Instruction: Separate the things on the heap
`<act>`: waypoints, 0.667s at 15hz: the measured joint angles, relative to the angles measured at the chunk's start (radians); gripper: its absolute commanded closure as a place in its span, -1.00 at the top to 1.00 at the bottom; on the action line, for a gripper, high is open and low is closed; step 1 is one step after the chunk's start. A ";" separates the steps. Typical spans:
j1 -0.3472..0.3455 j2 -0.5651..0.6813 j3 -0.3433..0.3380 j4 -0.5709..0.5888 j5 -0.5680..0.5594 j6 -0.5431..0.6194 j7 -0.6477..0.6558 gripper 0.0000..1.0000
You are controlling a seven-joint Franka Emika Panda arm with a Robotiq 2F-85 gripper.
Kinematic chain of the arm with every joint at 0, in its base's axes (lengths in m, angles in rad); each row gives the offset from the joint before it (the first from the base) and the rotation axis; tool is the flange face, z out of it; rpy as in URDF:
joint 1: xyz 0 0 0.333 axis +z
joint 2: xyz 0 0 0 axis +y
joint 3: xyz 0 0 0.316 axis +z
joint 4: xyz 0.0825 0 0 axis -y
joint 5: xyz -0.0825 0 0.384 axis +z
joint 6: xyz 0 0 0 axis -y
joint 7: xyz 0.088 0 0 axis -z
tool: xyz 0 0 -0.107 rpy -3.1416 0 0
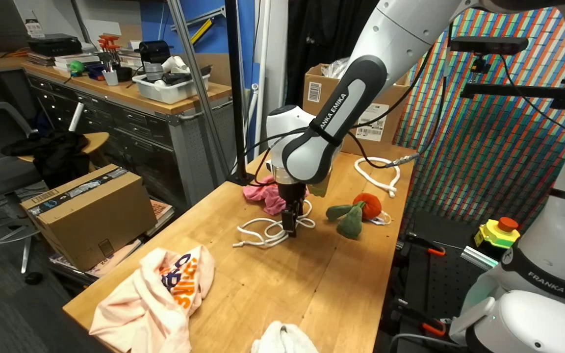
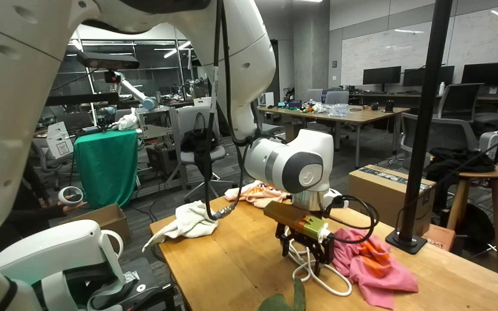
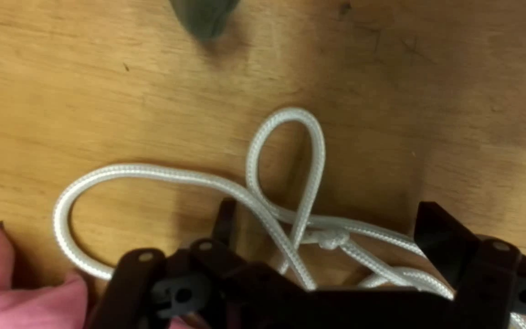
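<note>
Exterior view: arm (image 1: 375, 54) reads "FRANKA EMIKA"; peach cloth (image 1: 150, 296) bears lettering.

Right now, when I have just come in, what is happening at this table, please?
A robot arm is doing a sorting job on a wooden table. Its open gripper is low at a tangled white cord, and nothing looks gripped. The pink cloth lies close beside the cord, while the peach cloth and the white cloth lie well apart from it.
</note>
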 measured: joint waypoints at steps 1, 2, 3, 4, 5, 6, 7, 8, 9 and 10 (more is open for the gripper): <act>-0.007 0.005 0.001 0.001 0.010 0.000 -0.009 1.00; -0.013 0.007 0.003 0.003 0.020 0.000 -0.019 1.00; -0.019 0.008 0.006 0.004 0.029 -0.001 -0.025 1.00; -0.023 0.008 0.008 0.005 0.036 -0.001 -0.030 1.00; -0.026 0.008 0.010 0.005 0.041 -0.001 -0.034 1.00; -0.027 0.008 0.012 0.005 0.045 -0.001 -0.036 1.00; -0.028 0.008 0.013 0.004 0.045 -0.001 -0.038 1.00; -0.028 0.008 0.015 0.004 0.045 -0.001 -0.039 1.00; -0.027 0.008 0.017 0.003 0.045 -0.001 -0.041 1.00; -0.027 0.008 0.019 0.001 0.045 -0.001 -0.044 1.00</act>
